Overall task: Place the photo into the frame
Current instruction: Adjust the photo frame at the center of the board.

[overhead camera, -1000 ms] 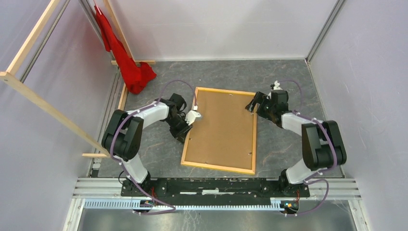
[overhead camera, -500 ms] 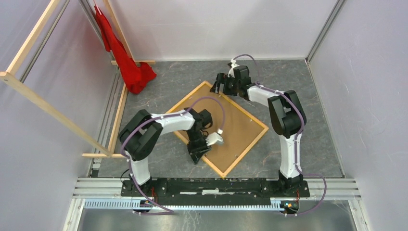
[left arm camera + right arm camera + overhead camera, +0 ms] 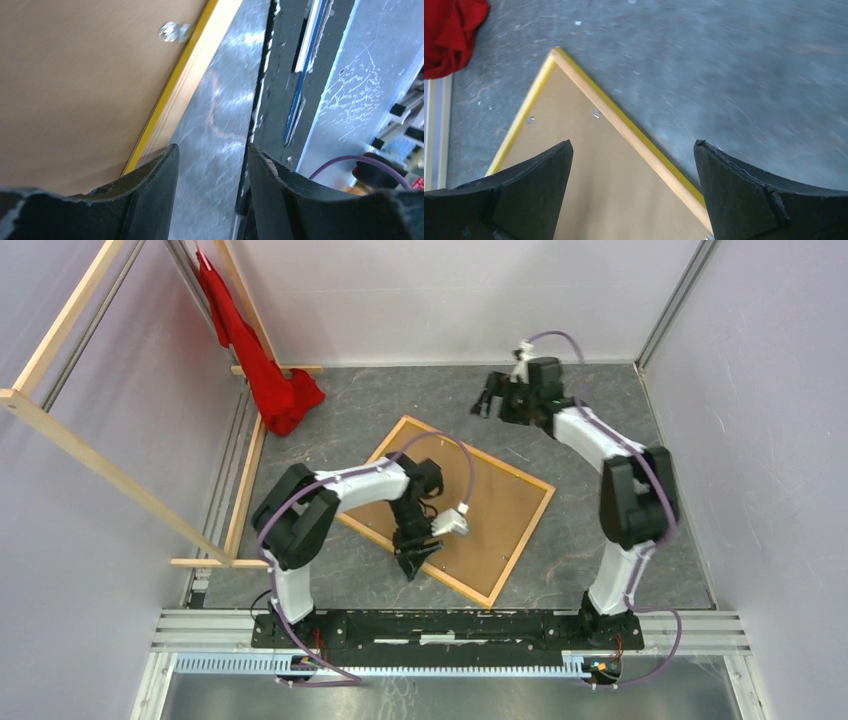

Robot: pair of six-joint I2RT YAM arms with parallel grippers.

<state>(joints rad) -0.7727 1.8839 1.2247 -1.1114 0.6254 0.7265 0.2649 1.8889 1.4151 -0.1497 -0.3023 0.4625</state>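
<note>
Left claw (image 3: 413,562) hangs released and empty, its fingers (image 3: 150,185) parted over the near-left edge of the frame (image 3: 480,454). That frame lies face down and skewed like a diamond in the middle of the grey desk (image 3: 400,390), with its pale wood border up, a yellow lip showing along its side, and a brown backing board (image 3: 500,510) with small metal clips (image 3: 596,114) filling it. Right claw (image 3: 489,400), spread wide and holding nothing, hovers over the desk just past the frame's far corner, and a red cloth (image 3: 272,380) lies well apart at the far-left corner.
</note>
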